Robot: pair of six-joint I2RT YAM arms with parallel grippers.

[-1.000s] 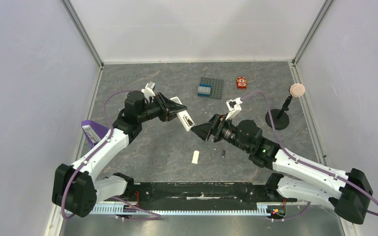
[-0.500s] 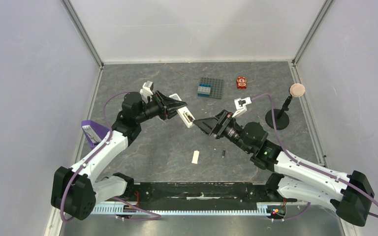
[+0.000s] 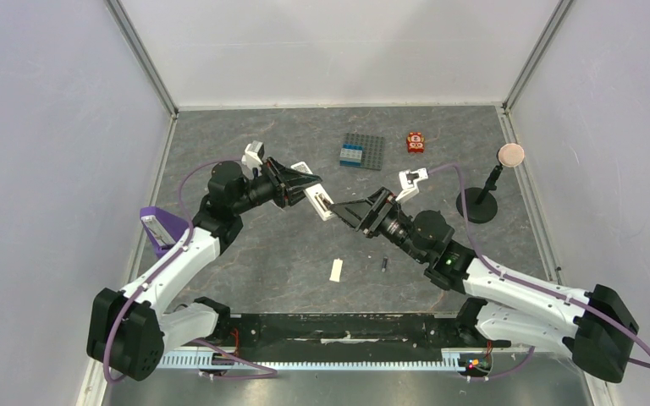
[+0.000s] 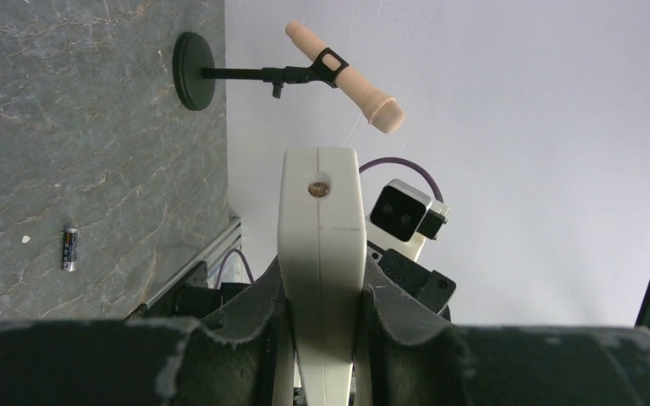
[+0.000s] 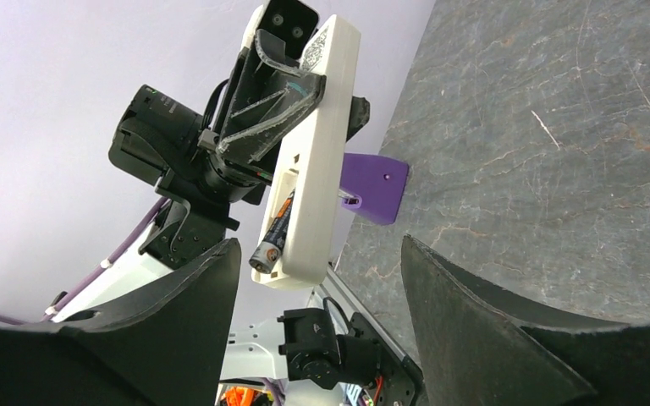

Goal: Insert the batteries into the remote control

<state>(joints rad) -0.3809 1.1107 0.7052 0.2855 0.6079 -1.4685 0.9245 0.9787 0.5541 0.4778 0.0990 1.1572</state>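
Observation:
My left gripper (image 3: 307, 186) is shut on the white remote control (image 3: 322, 204) and holds it in the air, its dark battery slot facing the right arm. In the left wrist view the fingers (image 4: 258, 309) clamp the remote (image 4: 319, 220) edge-on. In the right wrist view the remote (image 5: 317, 144) has one battery (image 5: 272, 233) lying in its slot, the near end sticking out a little. My right gripper (image 3: 349, 211) is open and empty just off the remote's lower end, jaws wide apart (image 5: 313, 254). A second battery (image 3: 383, 265) lies on the table; it also shows in the left wrist view (image 4: 69, 249).
A small flat white cover plate (image 3: 336, 270) lies on the table near the loose battery. A grey brick plate (image 3: 362, 151) and an orange toy (image 3: 415, 142) sit at the back. A microphone on a black stand (image 3: 478, 203) stands at the right. A purple block (image 3: 159, 227) lies at the left.
My right gripper has moved up and away from me, closer to the remote's lower end. My left gripper with the remote has shifted slightly toward the back.

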